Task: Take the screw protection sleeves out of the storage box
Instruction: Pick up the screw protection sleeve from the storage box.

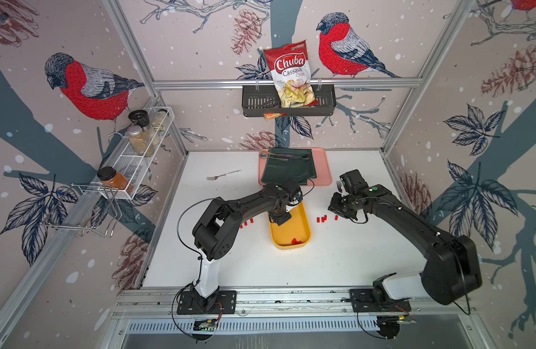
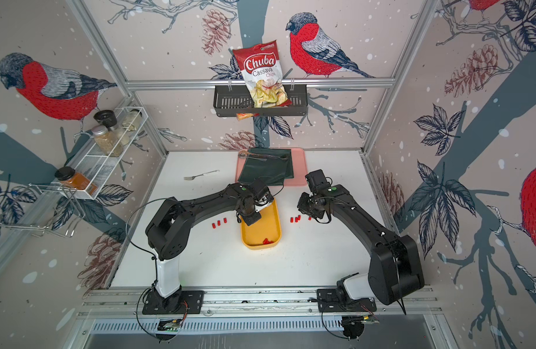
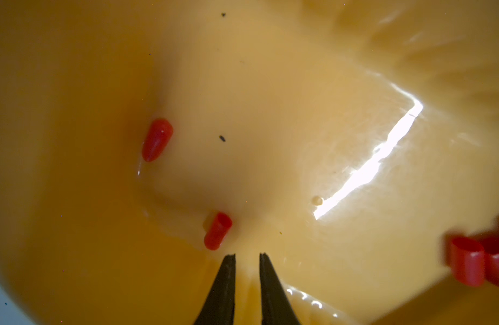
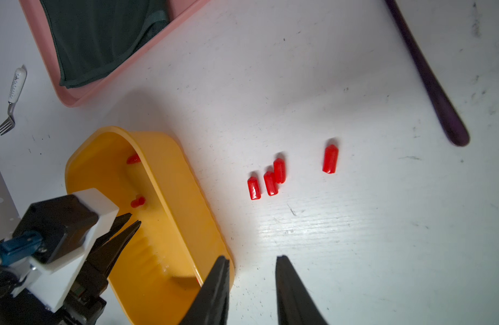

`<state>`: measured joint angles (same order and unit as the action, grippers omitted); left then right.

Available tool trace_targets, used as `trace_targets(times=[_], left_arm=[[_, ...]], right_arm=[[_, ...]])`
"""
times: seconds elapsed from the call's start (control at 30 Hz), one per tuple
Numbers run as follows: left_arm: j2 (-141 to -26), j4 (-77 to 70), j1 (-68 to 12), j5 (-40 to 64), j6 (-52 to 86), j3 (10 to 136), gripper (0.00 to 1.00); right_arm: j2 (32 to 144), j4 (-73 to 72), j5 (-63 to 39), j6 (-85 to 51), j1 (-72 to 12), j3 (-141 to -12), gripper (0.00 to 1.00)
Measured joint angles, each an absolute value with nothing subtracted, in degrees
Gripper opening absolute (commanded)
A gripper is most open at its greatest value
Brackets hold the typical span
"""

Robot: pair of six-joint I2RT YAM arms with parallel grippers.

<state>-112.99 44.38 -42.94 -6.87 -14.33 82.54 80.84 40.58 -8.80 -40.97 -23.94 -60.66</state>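
I find sleeves (image 1: 295, 241) in the box (image 1: 303, 225) at frame centre, more on the table (image 1: 351, 256) either side. Left gripper (image 3: 248, 254) sits inside the box, fingers (image 3: 223, 287) narrowly parted, empty. Right gripper (image 4: 253, 257), jaws partly open and empty, hangs right of it.

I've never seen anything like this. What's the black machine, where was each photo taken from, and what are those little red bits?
These are two robot arms fixed at a table's front edge, each ending in a two-fingered gripper. Two pictures look down on everything from overhead; the other two come from cameras on the arms' wrists. The left gripper points into a yellow box, fingers slightly apart, holding nothing. Red caps lie inside; three more lie on the white table on the left arm's side, four on the right's. The right gripper is open and empty beside the box. Behind sits a pink tray with a green cloth.
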Motion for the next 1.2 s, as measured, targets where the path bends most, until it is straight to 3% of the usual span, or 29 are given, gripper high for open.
trace_targets(times=[0.77, 1.03, 1.2], left_arm=[[-116.46, 44.31, -40.91, -5.96, -11.81, 84.03, 0.2], [-116.95, 44.36, -40.91, -6.07, -10.66, 83.85, 0.16], [-117.03, 44.31, -40.8, -6.13, -9.85, 83.83, 0.07]], right_arm=[[82.37, 40.53, -8.97, -40.27, -24.08, -60.51, 0.33], [82.35, 40.42, -8.95, -40.29, -24.36, -59.81, 0.33], [82.04, 40.32, -8.95, -40.29, -24.73, -59.29, 0.33]])
